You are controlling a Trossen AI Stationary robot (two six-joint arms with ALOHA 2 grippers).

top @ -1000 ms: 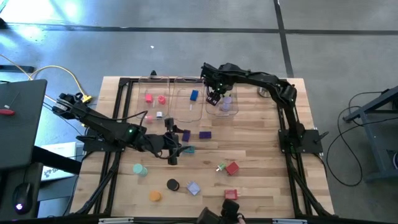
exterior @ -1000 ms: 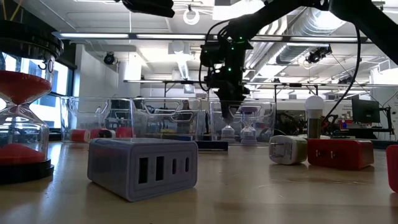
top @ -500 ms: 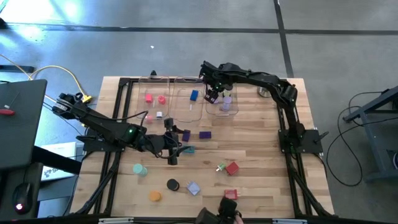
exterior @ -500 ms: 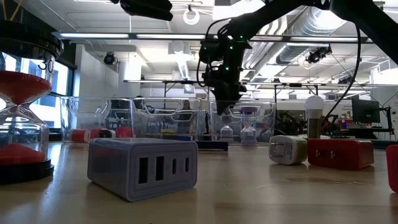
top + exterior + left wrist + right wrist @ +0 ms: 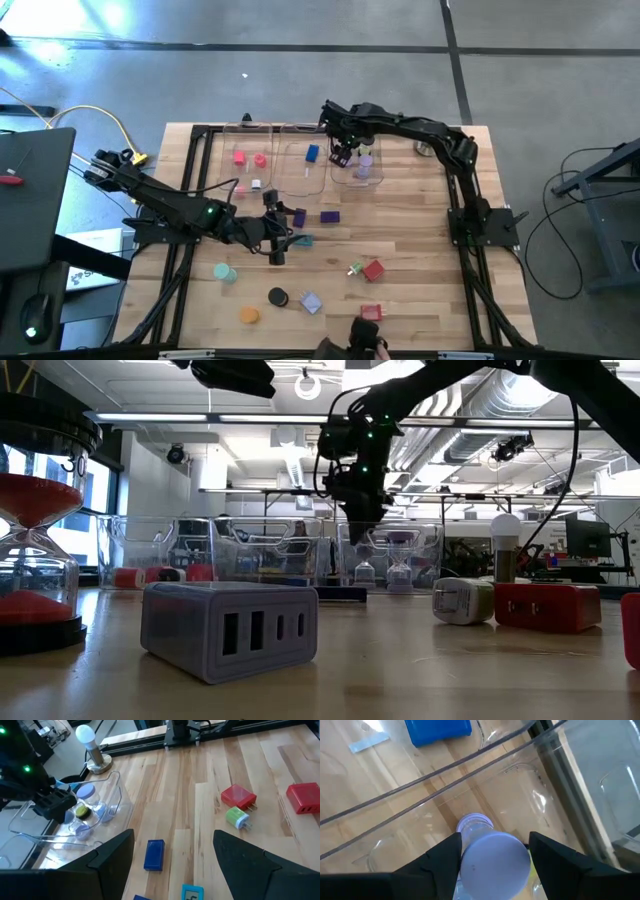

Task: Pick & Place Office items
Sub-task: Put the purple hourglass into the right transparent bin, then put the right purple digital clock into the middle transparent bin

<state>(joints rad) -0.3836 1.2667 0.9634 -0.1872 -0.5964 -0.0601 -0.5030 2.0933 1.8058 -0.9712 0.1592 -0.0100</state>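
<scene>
My right gripper point(image 5: 343, 153) hangs open over the right-hand clear tray point(image 5: 380, 182) at the table's far side. It points steeply down. In the right wrist view the lavender top of an hourglass point(image 5: 492, 857) shows between its fingers. In the low view its fingertips point(image 5: 368, 532) stand above the two hourglasses point(image 5: 365, 571) that stand upright on the tray's floor. My left gripper point(image 5: 277, 228) hovers open above mid-table, over a blue block point(image 5: 154, 855) and a teal piece point(image 5: 190, 893). Other coloured blocks and discs lie loose on the wood.
The left tray point(image 5: 222, 150) holds red and pink pieces, and the middle tray point(image 5: 292, 178) holds a blue block point(image 5: 313, 153). A white bulb on a metal base point(image 5: 425, 148) stands far right. Red blocks point(image 5: 374, 269), a lavender block point(image 5: 310, 302) and discs point(image 5: 277, 296) lie near the front.
My right gripper has tipped a little over the right tray, and its fingertips have risen slightly from the hourglasses. The hourglasses stand where they were.
</scene>
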